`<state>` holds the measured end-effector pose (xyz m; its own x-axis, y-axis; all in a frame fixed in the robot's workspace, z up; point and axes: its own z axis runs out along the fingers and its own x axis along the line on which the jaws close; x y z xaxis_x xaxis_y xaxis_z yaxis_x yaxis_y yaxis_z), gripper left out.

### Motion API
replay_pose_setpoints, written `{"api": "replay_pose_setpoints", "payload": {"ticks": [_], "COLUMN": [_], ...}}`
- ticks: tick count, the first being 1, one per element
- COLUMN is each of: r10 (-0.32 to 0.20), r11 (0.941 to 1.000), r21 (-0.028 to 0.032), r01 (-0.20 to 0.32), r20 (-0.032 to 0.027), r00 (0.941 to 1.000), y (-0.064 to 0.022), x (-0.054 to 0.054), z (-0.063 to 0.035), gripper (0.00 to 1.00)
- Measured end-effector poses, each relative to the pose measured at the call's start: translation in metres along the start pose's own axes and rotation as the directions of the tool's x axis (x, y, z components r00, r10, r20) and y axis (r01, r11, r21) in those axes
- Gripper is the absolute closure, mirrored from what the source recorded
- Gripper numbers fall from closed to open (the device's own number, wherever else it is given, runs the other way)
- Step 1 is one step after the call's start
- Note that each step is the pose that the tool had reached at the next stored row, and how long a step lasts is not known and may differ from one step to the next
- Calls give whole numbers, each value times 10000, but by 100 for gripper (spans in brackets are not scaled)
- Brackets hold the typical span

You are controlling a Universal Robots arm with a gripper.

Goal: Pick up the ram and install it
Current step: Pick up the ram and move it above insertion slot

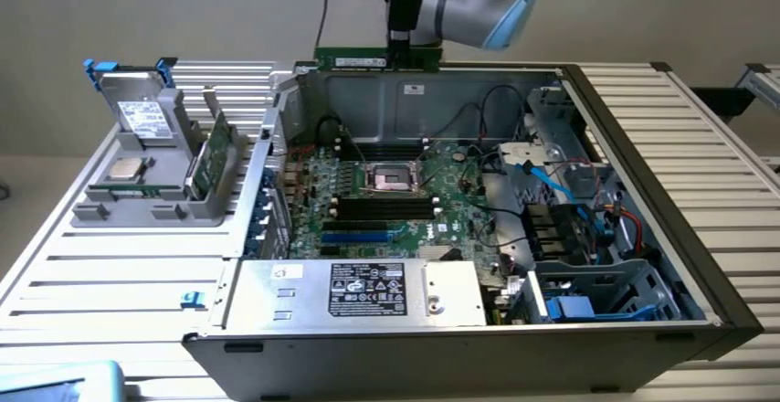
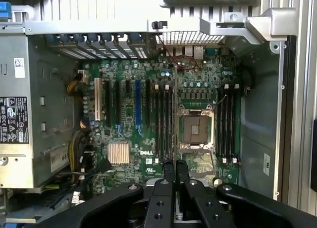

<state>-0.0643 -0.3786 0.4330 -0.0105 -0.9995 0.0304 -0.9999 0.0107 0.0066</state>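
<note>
Ram (image 1: pixel 353 58) clamped in the gripper (image 1: pixel 400 55) above the open computer case (image 1: pixel 426 361).
The motherboard (image 2: pixel 198 89) reads "DELL" beside a gold heatsink (image 2: pixel 118 153); the power supply's label (image 1: pixel 365 289) is too small to read. Fingers closed on the ram, which hangs level over the case's far wall, well apart from the memory slots (image 2: pixel 163 119).

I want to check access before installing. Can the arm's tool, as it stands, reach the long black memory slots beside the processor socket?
Probably yes. The tool, shut on the thin green ram stick, hangs above the open grey metal case; the long black slots look empty, no cable crossing them.
</note>
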Motion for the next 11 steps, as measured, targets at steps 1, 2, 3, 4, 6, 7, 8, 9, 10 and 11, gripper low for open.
{"api": "replay_pose_setpoints", "payload": {"ticks": [1,2,3,4,6,7,8,9,10,11], "r10": [0,0,0,0,-1,-1,-1,0,-2,-1], "r11": [10000,10000,10000,10000,10000,10000,10000,10000,10000,10000], "r21": [2,0,1,1,1,1,1,1,1,1], "r01": [0,0,0,0,1,1,1,0,2,1], "r20": [2,0,3,7,10,10,11,10,9,9], "r00": [10000,10000,10000,10000,10000,10000,10000,10000,10000,10000], "y": [-5,-7,-10,-12,-18,-23,-28,-35,-44,-49], "x": [-15,-26,-36,-47,-82,-104,-126,-140,-148,-152], "z": [8,13,19,26,44,54,63,69,73,76], "gripper": [87,87,87,87,87,87,87,87,87,87]}}
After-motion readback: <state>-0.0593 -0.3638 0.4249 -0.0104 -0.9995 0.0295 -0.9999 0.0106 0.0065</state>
